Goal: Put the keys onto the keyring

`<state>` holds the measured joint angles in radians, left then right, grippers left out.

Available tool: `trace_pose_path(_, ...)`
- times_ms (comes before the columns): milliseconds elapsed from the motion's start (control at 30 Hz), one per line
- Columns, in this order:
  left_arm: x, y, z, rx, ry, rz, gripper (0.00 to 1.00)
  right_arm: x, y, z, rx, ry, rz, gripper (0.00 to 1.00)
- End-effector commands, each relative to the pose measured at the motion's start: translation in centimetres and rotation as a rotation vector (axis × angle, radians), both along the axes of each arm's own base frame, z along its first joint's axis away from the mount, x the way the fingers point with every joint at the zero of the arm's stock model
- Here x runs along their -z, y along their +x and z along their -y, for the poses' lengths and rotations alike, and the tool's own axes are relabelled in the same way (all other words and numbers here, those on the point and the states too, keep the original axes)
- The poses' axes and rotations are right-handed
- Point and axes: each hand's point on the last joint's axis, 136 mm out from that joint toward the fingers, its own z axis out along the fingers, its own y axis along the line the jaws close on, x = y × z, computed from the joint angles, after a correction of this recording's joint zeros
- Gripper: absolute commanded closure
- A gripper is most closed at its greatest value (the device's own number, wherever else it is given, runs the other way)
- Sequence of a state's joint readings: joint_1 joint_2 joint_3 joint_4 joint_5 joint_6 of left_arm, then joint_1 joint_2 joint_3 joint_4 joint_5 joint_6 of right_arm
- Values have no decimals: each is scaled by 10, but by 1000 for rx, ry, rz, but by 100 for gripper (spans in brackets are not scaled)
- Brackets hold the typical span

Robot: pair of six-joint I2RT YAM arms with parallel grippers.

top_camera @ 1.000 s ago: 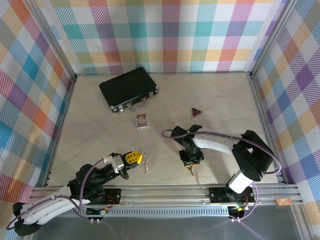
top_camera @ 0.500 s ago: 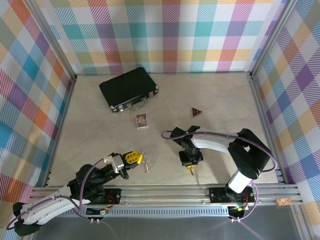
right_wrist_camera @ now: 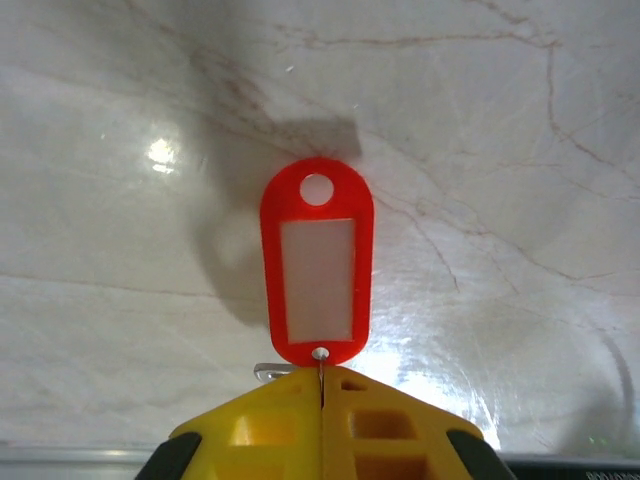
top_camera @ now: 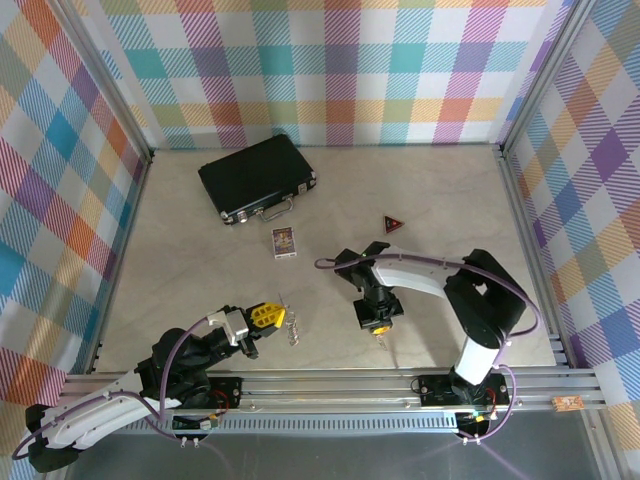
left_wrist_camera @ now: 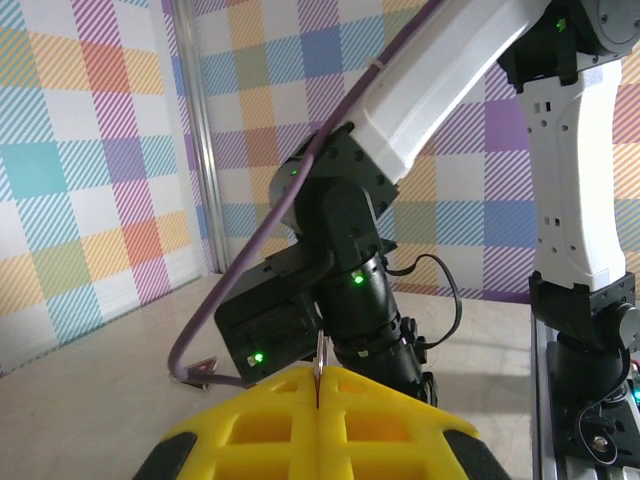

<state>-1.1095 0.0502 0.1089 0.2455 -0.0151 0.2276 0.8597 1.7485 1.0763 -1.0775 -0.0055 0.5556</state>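
Masking nearly all metal of the keys (right_wrist_camera: pixel 317 270) behind shut yellow fingers (right_wrist_camera: pixel 295 400), leaving a silvery sliver at left. Showing a bright red oval tag, holed at the far end, pinched at the near end in the right gripper (right_wrist_camera: pixel 321 378) above the tabletop (right_wrist_camera: pixel 520 150). Clamping the thin keyring (left_wrist_camera: pixel 318 347) in the left gripper (left_wrist_camera: pixel 318 375).

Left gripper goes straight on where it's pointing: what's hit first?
Likely the right arm's black wrist, dead ahead of the left gripper in its wrist view; depth is unclear. The thin silvery metal keyring pinched between its fingers leads.
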Motion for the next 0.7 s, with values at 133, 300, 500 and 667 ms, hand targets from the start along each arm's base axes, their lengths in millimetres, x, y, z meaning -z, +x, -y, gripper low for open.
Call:
trace_pose_path(133,-32,-11,-10,31,-88,46,100,-9,-36,10,-80,-69,-290,100)
trace_pose_path(300,-32,-11,-11,29,-85,45,100,-2,-31,8,-95,-67,-341,100)
trace_pose_path(500,-31,-11,-10,31,-87,48,100,4,-15,7,-101,-44,-314,100)
trace_pose_path(667,-31,-11,-10,33,-86,47,100,6,-5,3,-116,-22,-264,95)
